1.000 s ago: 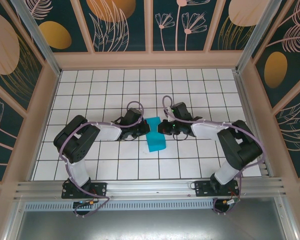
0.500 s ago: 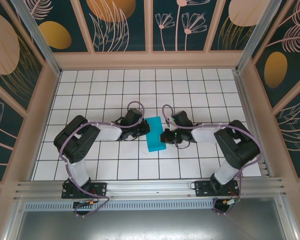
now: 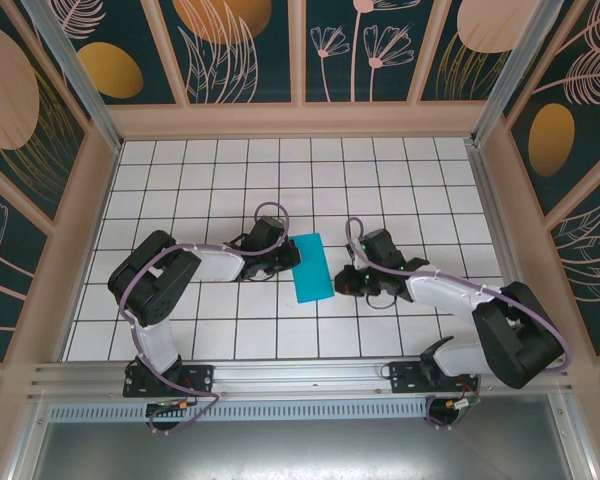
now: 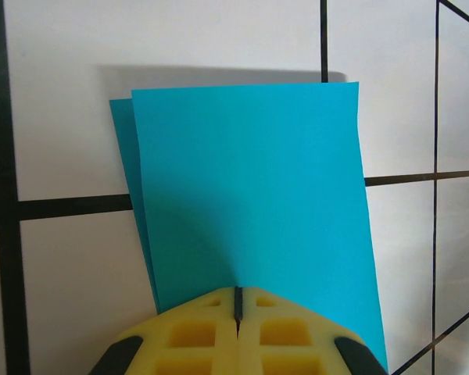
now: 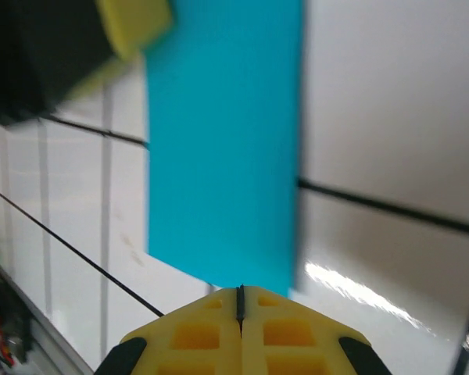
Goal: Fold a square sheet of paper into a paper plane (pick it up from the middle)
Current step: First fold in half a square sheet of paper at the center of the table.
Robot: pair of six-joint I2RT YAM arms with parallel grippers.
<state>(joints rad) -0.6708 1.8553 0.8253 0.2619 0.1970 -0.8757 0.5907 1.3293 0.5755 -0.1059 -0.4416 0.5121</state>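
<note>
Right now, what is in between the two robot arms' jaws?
The folded teal paper lies on the tiled table between them, nothing else. The top view shows it: left jaws at its left edge, right jaws near its right edge.

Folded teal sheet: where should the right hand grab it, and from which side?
Probably the right long edge of the folded sheet, coming in low from the right. It lies flat as a narrow strip, so a pinch from above finds nothing to bite. The left hand, shut, occupies the left edge. The right hand, also shut, faces the free edge and must open.
</note>
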